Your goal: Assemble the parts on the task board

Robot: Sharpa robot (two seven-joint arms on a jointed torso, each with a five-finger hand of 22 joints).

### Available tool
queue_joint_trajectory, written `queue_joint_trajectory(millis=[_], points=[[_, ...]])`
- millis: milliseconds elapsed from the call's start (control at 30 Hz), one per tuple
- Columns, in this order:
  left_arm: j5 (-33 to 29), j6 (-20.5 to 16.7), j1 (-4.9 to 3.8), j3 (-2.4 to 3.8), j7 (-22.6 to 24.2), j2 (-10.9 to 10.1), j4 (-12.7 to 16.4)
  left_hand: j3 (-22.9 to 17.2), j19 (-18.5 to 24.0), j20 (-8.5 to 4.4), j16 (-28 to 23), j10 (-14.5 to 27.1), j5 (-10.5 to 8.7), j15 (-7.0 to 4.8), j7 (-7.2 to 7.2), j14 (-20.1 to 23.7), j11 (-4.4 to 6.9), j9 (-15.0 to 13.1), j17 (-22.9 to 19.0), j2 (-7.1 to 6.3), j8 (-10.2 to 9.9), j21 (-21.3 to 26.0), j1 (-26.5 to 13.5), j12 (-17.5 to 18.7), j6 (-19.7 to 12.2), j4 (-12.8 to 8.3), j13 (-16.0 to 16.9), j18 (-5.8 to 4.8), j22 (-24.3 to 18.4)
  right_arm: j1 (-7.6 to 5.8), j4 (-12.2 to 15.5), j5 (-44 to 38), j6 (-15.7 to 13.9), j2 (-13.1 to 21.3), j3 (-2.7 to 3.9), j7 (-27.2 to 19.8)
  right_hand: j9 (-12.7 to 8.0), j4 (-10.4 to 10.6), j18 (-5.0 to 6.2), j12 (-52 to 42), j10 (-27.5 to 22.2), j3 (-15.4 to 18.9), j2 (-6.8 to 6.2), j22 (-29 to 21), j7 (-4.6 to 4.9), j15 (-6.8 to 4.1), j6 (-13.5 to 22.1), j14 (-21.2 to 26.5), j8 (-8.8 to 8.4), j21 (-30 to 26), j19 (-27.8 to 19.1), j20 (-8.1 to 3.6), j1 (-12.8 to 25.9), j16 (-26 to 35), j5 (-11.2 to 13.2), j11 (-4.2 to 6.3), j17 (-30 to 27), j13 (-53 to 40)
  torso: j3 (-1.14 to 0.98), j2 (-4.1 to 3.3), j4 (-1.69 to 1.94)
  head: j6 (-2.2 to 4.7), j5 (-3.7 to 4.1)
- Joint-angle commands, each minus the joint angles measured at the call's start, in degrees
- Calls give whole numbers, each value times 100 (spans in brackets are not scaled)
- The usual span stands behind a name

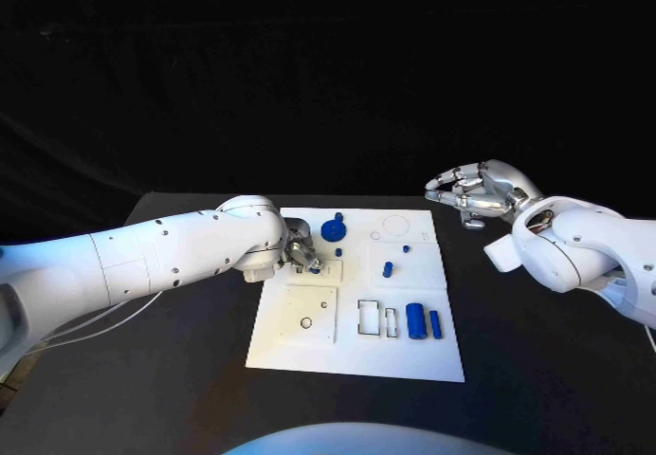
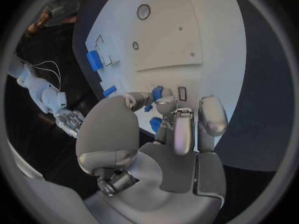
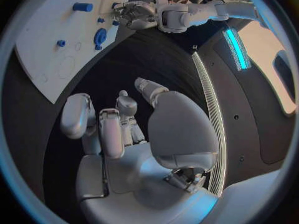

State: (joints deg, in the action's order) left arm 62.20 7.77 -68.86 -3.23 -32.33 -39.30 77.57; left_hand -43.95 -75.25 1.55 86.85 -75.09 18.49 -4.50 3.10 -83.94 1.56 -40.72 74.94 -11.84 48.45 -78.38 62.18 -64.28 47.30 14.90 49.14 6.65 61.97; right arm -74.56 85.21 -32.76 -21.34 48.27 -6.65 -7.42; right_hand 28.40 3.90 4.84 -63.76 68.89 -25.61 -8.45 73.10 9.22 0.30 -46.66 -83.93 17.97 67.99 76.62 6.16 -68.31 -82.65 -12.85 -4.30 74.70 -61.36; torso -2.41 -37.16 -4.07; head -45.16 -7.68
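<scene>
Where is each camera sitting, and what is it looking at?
Head view: on the robot's head, looking down at the white task board; both white arms show.
Left wrist view: behind the left hand, facing the board and small blue parts.
Right wrist view: behind the right hand, held beside the board.
Shared: every view shows the board, and the right wrist view also catches the left hand.

Black table (image 1: 164,379) fills the foreground, matte, evenly lit. Behind its far edge: black backdrop (image 1: 328,85), no detail visible. Beside the table, right wrist view picks up a pale ribbed strip (image 3: 209,109) and a cyan light bar (image 3: 235,41) beyond it.
</scene>
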Motion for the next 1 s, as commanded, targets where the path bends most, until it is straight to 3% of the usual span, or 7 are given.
queue_joint_trajectory(millis=[33, 433, 867, 1000], points=[[-67, 173, 27, -11, -7, 35, 2, -1041, -40, -7, 31, -36, -32, -47, -49, -444, 15, -7, 819, 45, -24, -13, -60, -6, 5, -1096, -22, -109, 6, 3, 6, -49, 46, 3, 0, -15, 11, 50, 62, -1, -19, -3, 7, -6, 0, -31, 29, -225, 23, -22, -39, -10, 60, 27, -36, 5, -8, 0, -3, 1, -3, -13, 11], [-115, 280, 29, -11, -50, 42, -35, -503, -55, -29, 44, -39, -80, -72, -99, -447, 48, 14, 836, 53, -52, 6, -255, -15, 35, -888, -68, -113, 15, 3, -2, -20, 46, 1, 0, -40, 17, 90, 68, 21, -38, 15, 11, -27, 1, -30, 42, -222, 34, -55, -54, -9, 97, 35, -27, 3, -18, 28, 4, 6, 7, -24, 25], [-117, 282, 29, -9, -106, 30, -64, 745, -86, -42, 64, 5, -144, -80, -113, -453, 55, 132, 864, 31, -179, 30, -423, -24, 199, -345, -173, -120, 29, 3, -6, -4, 26, 5, 0, -59, 36, 163, 75, 44, -74, 67, -3, -51, -1, -26, 80, -215, 64, -104, -72, -6, 155, 48, 73, 1, -30, 62, 3, 2, 10, -32, 29], [-90, 263, 29, -9, -142, 25, -66, 900, -97, -45, 77, 45, -144, -84, -120, -459, 61, 133, 894, 17, -172, 26, -413, 48, 225, -271, -313, -122, 44, 4, -5, -3, 13, 6, 0, -80, 43, 180, 80, 69, -102, 88, -16, -67, -2, -25, 89, -209, 75, -130, -85, -5, 167, 60, 106, 0, -48, 91, 3, 3, 6, -28, 36]])
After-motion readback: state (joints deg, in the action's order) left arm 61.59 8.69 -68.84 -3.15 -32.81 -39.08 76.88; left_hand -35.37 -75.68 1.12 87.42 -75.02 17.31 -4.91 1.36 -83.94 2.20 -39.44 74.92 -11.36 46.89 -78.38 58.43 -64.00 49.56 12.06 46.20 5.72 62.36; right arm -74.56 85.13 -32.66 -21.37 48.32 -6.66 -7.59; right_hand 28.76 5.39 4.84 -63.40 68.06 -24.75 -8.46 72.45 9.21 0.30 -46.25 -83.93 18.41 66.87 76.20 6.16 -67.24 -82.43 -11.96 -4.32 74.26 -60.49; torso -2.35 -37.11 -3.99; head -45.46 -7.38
